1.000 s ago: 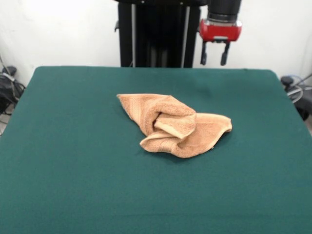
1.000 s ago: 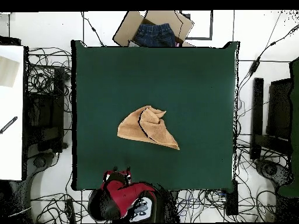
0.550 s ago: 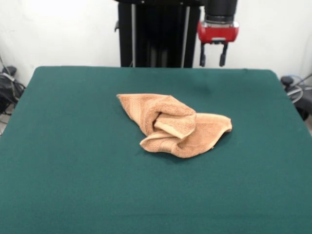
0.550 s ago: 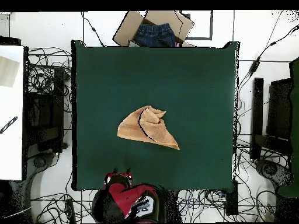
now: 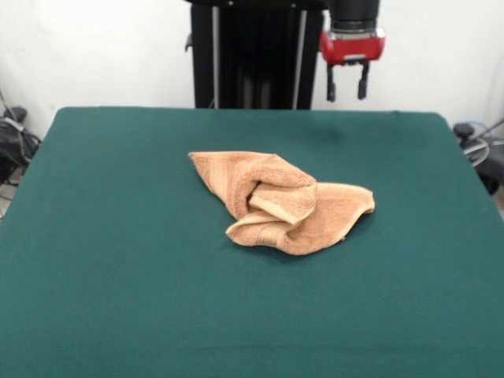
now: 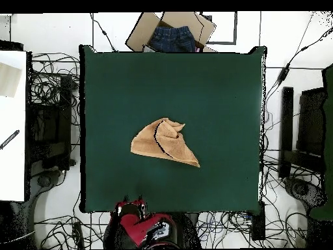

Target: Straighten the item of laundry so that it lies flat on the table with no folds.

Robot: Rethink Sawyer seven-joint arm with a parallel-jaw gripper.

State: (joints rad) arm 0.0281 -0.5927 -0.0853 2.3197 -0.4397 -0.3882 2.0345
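Now hovering at the counter (image 5: 94,236) edge: claw (image 5: 347,83) open, empty. Towel (image 5: 279,201) bunched, folded over. Next: descend, pinch a corner, pull flat.

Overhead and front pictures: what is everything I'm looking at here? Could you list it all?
towel: one, light orange-tan, crumpled and folded over itself near the middle of the table
table: one, dark green top, fills most of the front view
cardboard box: one, brown, holding blue denim, on the floor past the table's far edge in the overhead view
cables: many, black, strewn on the floor around the table
gripper: one, red body with black fingers, open, hanging above the table's far edge in the front view, apart from the towel
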